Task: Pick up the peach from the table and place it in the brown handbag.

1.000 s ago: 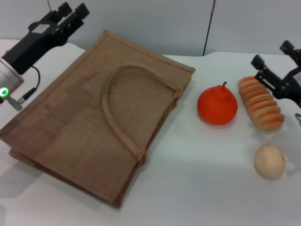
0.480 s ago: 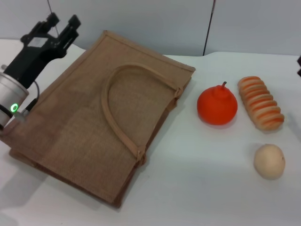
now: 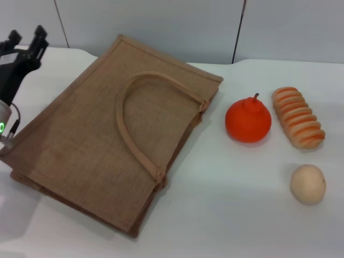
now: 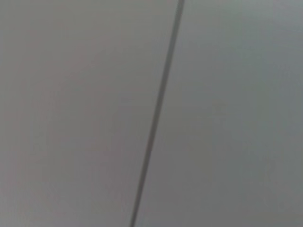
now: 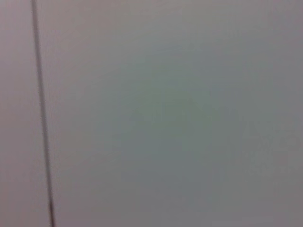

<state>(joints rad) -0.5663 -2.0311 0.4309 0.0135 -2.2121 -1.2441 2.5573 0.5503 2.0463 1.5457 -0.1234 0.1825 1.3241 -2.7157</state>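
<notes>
The left gripper sits at the far upper left of the head view, above the white table and just off the upper left edge of the brown handbag. Its 2 black fingers stand apart with a clear gap between them, and they hold nothing. Below them the arm runs down along the left edge of the frame, where a small green light glows on the wrist. The right gripper is outside every view.

The brown handbag lies flat on the table and fills the left and centre of the frame, set at a slant. 1 thin looped handle rests curved across its top face.

To the right of the bag, apart from it, stands an orange fruit with a short stem. Just beside that, nearer the right edge, lies a striped bread roll. A beige round fruit sits below the roll at the lower right, apart from both.

The peach is the beige round fruit in the head view.

The left wrist view holds only a grey wall with 1 dark seam, and the right wrist view shows the same kind of wall and seam.
</notes>
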